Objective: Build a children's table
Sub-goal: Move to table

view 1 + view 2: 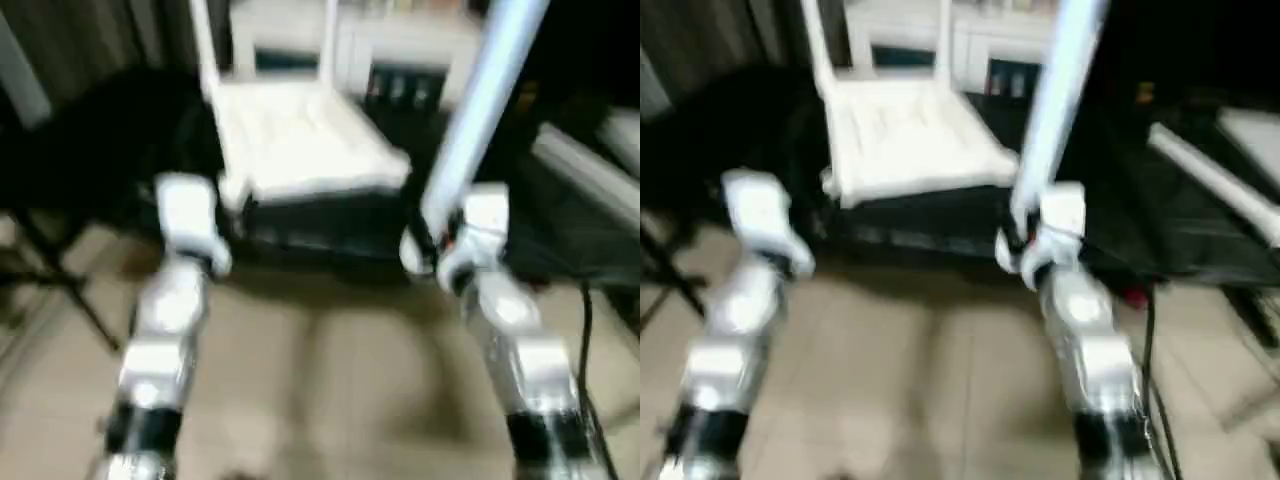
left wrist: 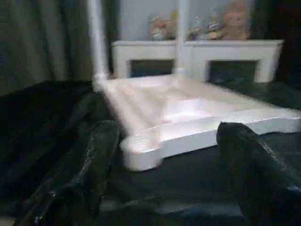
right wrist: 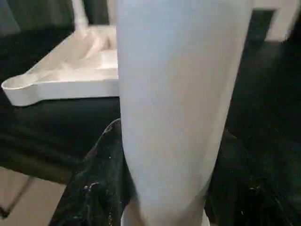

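Tabletop [image 1: 300, 140]: lies upside down on a dark-draped surface [image 2: 42, 122] ahead of the robot, ribbed underside up, two legs [image 1: 205, 45] already standing in its far corners.
Near corner socket [image 2: 141, 148]: empty, facing the left gripper.
Loose leg [image 1: 478, 110]: held tilted upward, near the tabletop's right edge.
Right gripper [image 3: 164, 188]: clamped around the leg's lower part.
Left gripper [image 2: 164, 179]: fingers [image 2: 89, 160] wide apart, holding nothing, just short of the tabletop.
Handling: likely light, stiff, smooth plastic; the tube may slip or swing, so grip low near the end.
Background: white shelf [image 2: 197, 52].
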Controlling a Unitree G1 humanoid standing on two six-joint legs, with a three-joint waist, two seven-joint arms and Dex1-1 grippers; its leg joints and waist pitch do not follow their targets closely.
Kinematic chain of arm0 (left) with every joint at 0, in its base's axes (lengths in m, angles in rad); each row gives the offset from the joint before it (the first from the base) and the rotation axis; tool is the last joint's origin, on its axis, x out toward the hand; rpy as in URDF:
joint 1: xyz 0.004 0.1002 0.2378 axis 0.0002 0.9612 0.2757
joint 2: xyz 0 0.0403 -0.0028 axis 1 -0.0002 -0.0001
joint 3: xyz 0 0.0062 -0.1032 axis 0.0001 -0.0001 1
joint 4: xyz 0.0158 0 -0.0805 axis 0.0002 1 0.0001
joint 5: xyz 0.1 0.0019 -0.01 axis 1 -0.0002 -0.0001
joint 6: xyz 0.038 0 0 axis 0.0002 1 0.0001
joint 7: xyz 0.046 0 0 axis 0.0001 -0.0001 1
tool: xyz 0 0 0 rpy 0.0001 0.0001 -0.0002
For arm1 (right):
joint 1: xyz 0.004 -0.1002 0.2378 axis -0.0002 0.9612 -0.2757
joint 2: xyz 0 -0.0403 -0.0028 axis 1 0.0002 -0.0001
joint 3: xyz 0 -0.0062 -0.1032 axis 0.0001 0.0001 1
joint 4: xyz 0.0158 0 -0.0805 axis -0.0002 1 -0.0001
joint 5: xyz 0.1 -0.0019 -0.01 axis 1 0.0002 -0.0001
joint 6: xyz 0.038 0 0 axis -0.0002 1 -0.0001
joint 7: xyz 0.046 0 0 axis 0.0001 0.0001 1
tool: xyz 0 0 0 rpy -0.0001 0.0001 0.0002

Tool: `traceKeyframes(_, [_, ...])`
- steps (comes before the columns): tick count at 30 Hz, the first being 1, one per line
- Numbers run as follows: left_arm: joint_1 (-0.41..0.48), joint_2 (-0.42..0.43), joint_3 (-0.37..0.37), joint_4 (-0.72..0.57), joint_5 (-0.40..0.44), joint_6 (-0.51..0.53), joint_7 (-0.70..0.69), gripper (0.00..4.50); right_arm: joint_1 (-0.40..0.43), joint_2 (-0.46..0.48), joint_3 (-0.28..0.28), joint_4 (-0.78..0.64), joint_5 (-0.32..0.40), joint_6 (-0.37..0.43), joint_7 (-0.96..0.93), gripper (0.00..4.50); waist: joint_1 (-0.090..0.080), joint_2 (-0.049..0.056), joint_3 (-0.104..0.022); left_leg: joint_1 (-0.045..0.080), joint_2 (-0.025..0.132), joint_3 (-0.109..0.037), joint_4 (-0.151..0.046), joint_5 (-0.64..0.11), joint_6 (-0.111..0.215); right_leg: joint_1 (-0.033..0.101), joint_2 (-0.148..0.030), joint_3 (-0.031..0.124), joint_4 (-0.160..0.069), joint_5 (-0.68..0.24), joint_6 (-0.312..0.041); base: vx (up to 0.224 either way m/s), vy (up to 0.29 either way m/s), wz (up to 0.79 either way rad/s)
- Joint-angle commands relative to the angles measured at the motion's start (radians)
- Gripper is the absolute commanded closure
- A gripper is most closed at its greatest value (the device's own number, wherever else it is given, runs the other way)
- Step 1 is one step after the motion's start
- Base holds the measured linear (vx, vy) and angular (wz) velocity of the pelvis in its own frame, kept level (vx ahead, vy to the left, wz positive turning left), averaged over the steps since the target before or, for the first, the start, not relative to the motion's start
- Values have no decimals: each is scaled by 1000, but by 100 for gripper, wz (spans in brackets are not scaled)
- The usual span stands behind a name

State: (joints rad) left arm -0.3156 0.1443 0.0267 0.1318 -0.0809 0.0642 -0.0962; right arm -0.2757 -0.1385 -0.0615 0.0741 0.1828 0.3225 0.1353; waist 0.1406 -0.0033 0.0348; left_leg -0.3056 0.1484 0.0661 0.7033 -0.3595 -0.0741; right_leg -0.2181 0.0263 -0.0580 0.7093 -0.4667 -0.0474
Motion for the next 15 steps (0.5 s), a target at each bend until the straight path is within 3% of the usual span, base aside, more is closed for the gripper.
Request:
traceKeyframes(1, [-10, 6, 10, -8, 10, 13, -6, 74, -27, 8, 12, -18, -5, -4, -1, 264, -78, 29, -115, 298, 225, -203, -74, 707, 417, -229, -60, -32, 104, 63, 171, 142, 49, 44])
traceKeyframes(2, [-11, 6, 9, -8, 11, 13, -7, 74, -27, 8, 12, -18, -6, -5, -2, 264, -75, 27, -118, 286, 207, -201, -59, 1003, 445, -244, -78, -37, 111, 16, 172, 189, 14, -10])
traceKeyframes(3, [-11, 5, 8, -8, 15, 15, -9, 74, -26, 7, 12, -18, -6, -6, -2, 264, -82, 25, -97, 201, 109, -135, -75, 1157, 363, -304, -111, -27, 120, 187, 170, 34, -5, -40])
traceKeyframes(4, [-10, 3, 7, -8, 17, 16, -11, 74, -26, 7, 11, -18, -6, -7, -3, 264, -80, 19, -93, 186, 68, -102, -86, 1068, 320, -320, -103, -33, 114, 267, 142, 34, -5, -40])
traceKeyframes(5, [-10, 3, 6, -9, 17, 16, -11, 74, -25, 7, 10, -18, -6, -7, -3, 264, -83, 4, -82, 169, 29, -54, -102, 953, 285, -328, -92, -40, 86, 363, 99, -180, 47, -5])
traceKeyframes(6, [-10, 3, 3, -9, 15, 17, -10, 74, -24, 8, 8, -19, -6, -8, -4, 264, -99, -75, -60, 127, -86, 37, -144, 486, 279, -228, -103, -4, -103, 560, -24, -226, 38, 14])
traceKeyframes(7, [-10, 4, 2, -9, 14, 17, -9, 74, -23, 9, 7, -20, -6, -7, -4, 264, -76, -93, -41, 51, -120, 71, -110, 242, 256, -139, -145, 70, -150, 339, -54, -226, 38, 14])
traceKeyframes(8, [-10, 3, 0, -9, 13, 16, -9, 74, -23, 11, 4, -23, -6, -7, -5, 264, -58, -127, -40, 32, -129, 65, -11, 29, 227, -99, -202, 145, -225, -30, -87, -28, -10, 26])
traceKeyframes(9, [-10, 3, -1, -9, 13, 16, -9, 74, -23, 12, 3, -24, -5, -7, -5, 264, -45, -80, -69, 30, -110, 47, 62, -75, 95, -44, -260, 237, -219, -213, -372, 168, -12, 3])
traceKeyframes(10, [-10, 2, -1, -9, 11, 15, -10, 74, -24, 14, -1, -25, -3, -9, -5, 264, -45, -73, -51, -18, -86, 18, 93, -38, -15, -24, -229, 261, -195, -145, -463, 168, -12, 3])
traceKeyframes(11, [-10, 1, 0, -9, 10, 14, -11, 74, -24, 15, -3, -26, -2, -10, -6, 264, -44, -73, -44, -43, -80, 7, 107, -31, -48, -13, -227, 271, -189, -84, -482, 156, 16, -45])
traceKeyframes(12, [-9, -1, 1, -9, 11, 14, -13, 74, -24, 15, -4, -27, 0, -10, -6, 264, -41, -52, -23, -47, -45, -28, 115, -24, -84, -42, -226, 280, -210, -28, -469, 101, 54, -49])
traceKeyframes(13, [-10, -2, -3, -8, 14, 11, -20, 74, -24, 10, -2, -29, -3, -13, -7, 264, -65, -25, -9, -20, -21, -39, 35, -14, -108, -96, -145, 231, -219, -98, -332, 101, 54, -49])
traceKeyframes(14, [-10, -5, -3, -8, 16, 12, -22, 74, -25, 7, -3, -31, -2, -13, -8, 264, -91, -4, -5, 7, -20, -35, -59, -13, -123, -126, -69, 176, -203, -154, -213, 68, 99, -57])
traceKeyframes(15, [-11, -7, -3, -8, 19, 12, -22, 74, -26, 4, -4, -33, -1, -14, -8, 264, -133, 43, -33, 95, 163, -96, -219, -233, -164, -247, -61, 47, 38, -36, 32, 77, 108, -53])
